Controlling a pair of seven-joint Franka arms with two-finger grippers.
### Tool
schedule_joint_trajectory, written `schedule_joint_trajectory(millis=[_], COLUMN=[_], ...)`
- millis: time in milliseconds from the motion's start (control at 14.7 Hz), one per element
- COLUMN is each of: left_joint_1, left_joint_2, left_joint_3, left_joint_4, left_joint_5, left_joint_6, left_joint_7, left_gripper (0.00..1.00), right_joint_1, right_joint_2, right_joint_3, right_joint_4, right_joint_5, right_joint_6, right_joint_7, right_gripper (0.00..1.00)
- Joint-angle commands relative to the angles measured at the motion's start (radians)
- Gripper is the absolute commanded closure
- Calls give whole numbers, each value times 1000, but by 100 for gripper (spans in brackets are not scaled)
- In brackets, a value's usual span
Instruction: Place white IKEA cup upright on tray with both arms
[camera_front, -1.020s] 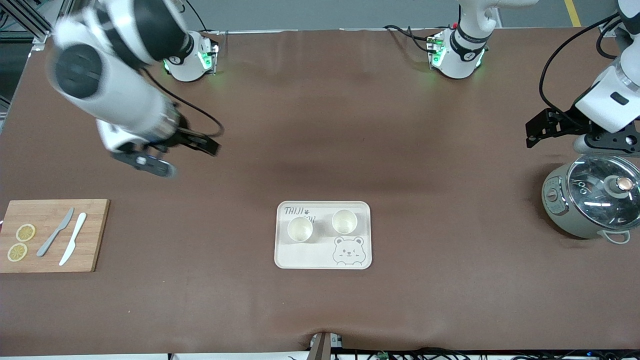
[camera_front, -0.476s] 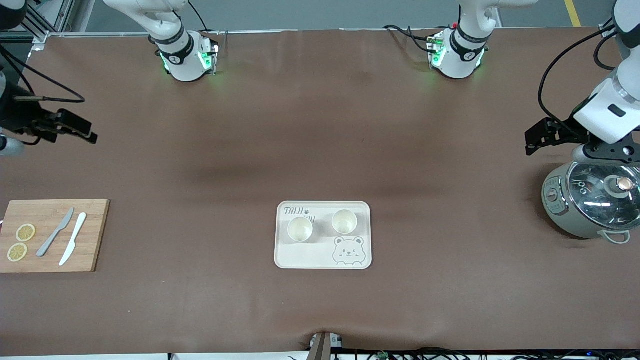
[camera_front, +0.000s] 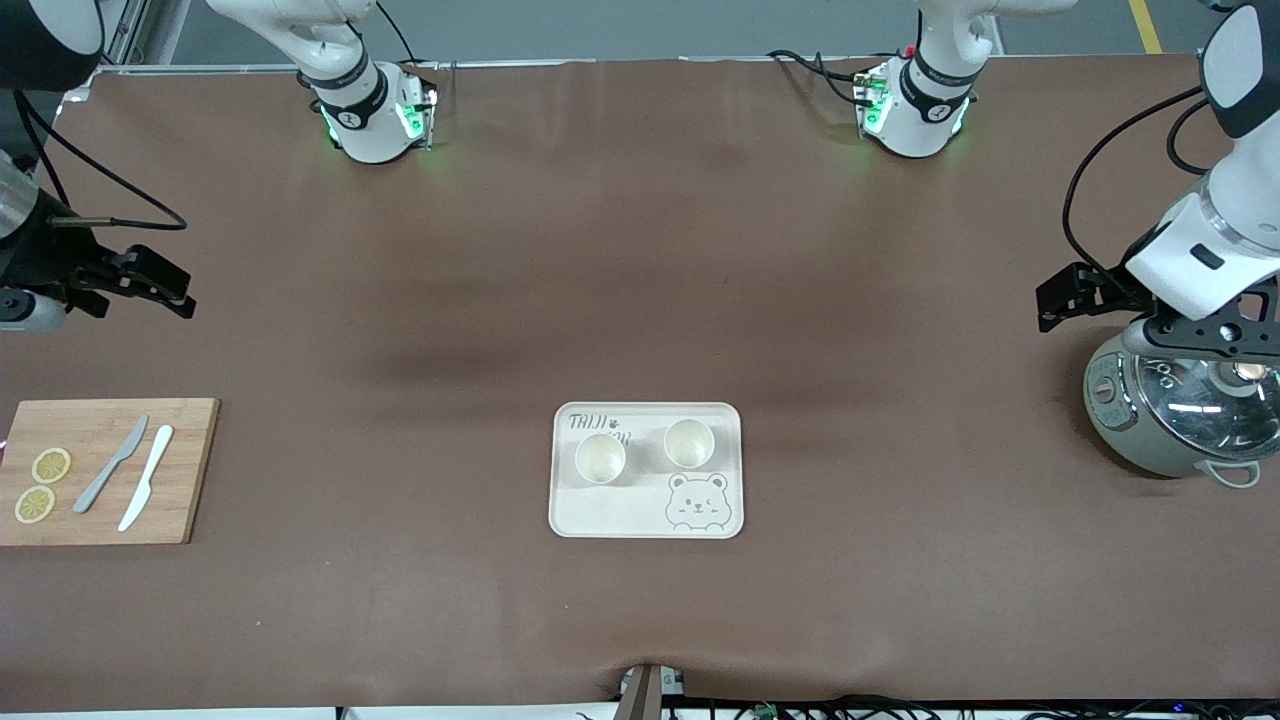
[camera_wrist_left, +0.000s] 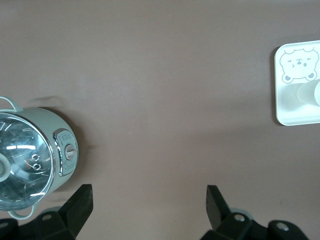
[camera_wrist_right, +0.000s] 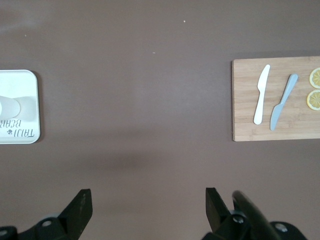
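Observation:
The cream-white tray (camera_front: 620, 515) with the bear drawing lies in the middle of the table. Two white cups (camera_front: 600, 458) (camera_front: 689, 443) stand upright on it, side by side. My left gripper (camera_wrist_left: 148, 200) is open and empty, up in the air by the pot at the left arm's end (camera_front: 1210, 335). My right gripper (camera_wrist_right: 147, 202) is open and empty, up over bare table at the right arm's end (camera_front: 30, 300). The tray's edge shows in the left wrist view (camera_wrist_left: 295, 112) and in the right wrist view (camera_wrist_right: 20, 132), far from both grippers.
A grey-green pot with a glass lid (camera_front: 1185, 405) stands at the left arm's end, well below my left gripper and off to its side. A wooden cutting board (camera_front: 190, 480) with two knives (camera_front: 112, 464) and lemon slices (camera_front: 50, 465) lies at the right arm's end.
My right arm has swung away from the table's middle out to its own end. My left gripper has shifted a little near the pot. The cups and tray have not moved.

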Motion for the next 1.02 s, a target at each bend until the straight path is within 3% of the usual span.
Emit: schedule_joint_trajectory(millis=[0, 952], left_joint_1=[-11, -5], left_joint_2=[-5, -7], left_joint_3=[-11, -34], left_joint_4=[9, 14], left_joint_5=[10, 21], left_joint_6=[-9, -8], left_joint_7=[-67, -68], left_gripper=[0, 0], right_joint_1=[26, 27], right_joint_2=[9, 28], right_joint_3=[0, -1], right_joint_4=[-11, -12], right_joint_5=[-15, -15], right_joint_6=[27, 13], right_joint_7=[11, 10], right_gripper=[0, 0])
